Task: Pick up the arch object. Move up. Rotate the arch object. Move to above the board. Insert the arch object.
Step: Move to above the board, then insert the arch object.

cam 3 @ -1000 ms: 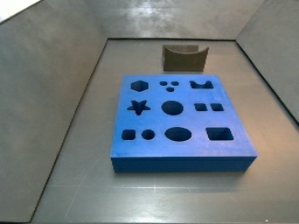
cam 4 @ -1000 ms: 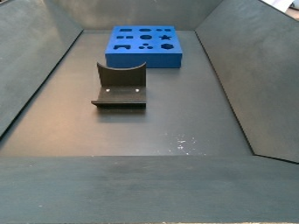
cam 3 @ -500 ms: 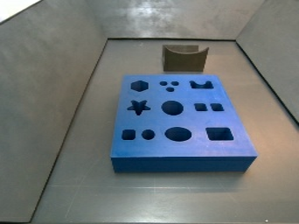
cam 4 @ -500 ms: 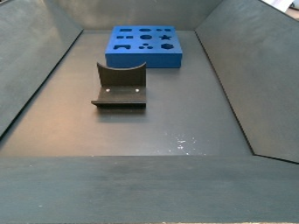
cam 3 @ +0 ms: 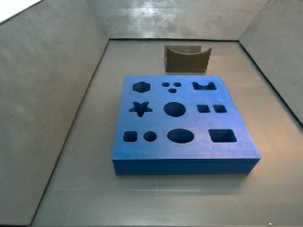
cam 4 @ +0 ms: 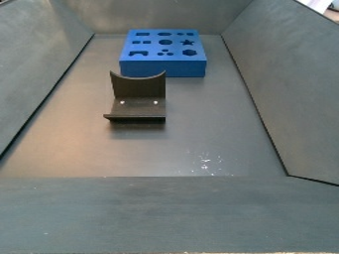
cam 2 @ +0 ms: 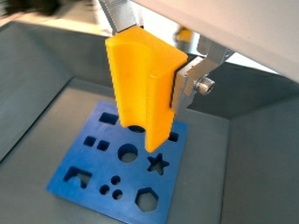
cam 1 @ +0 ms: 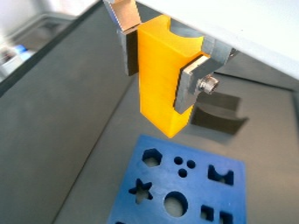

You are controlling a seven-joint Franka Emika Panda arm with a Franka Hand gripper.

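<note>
In both wrist views my gripper (cam 1: 160,63) (cam 2: 146,74) is shut on the arch object (cam 1: 162,83) (cam 2: 142,86), a yellow-orange block held upright between the silver fingers (cam 1: 191,80) (cam 2: 191,73). It hangs high above the board (cam 1: 149,194) (cam 2: 70,171), the blue slab with dark cut-out holes. Both side views show the board (cam 3: 232,151) (cam 4: 199,64) lying flat on the floor. Neither the gripper nor the arch object appears in the side views.
The fixture (cam 3: 186,58) (cam 4: 134,98), a dark bracket with a U-shaped notch, stands on the floor beyond one side of the board; it also shows in a wrist view (cam 1: 218,112). Sloping grey walls (cam 3: 53,80) (cam 4: 279,69) enclose the floor.
</note>
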